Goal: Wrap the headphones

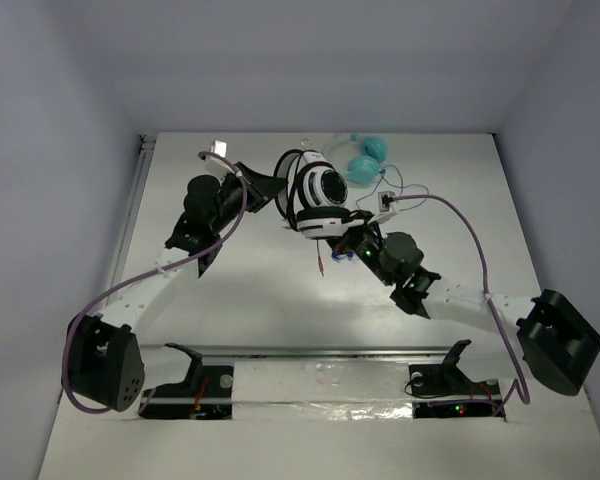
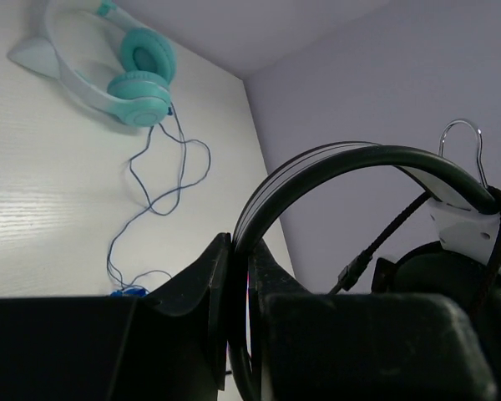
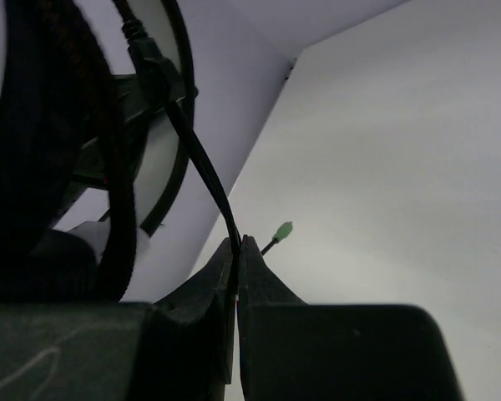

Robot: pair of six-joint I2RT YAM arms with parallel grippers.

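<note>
Step in hand: winding, mid-way by my read. Cable end is not yet tucked.

- Table [image 1: 260,300]: one. Two arms on it, one gripper each.
- Headphones [image 1: 325,190]: one white-and-black set, held up off the table between the two grippers, earcup face toward the top camera.
- Left gripper [image 2: 238,251]: fingers clamped on the black headband [image 2: 334,159], which arcs up and away from the fingertips.
- Right gripper [image 3: 238,246]: fingers pinched tight on the thin black cable [image 3: 207,171]. The cable rises from the fingertips into the headphones, which sit just above them.
- Teal headphones [image 2: 142,83]: one, well beyond the left fingers, with one blue cord [image 2: 109,255] trailing toward them. Not ours.
- Plugs [image 3: 283,229]: two, one green-tipped and one red-tipped, just past the right fingertips.

Next move, as I see it: the right gripper carries the cable round the headphones again, tension kept low so the thin lead doesn't slip, while the left holds the headband steady.
</note>
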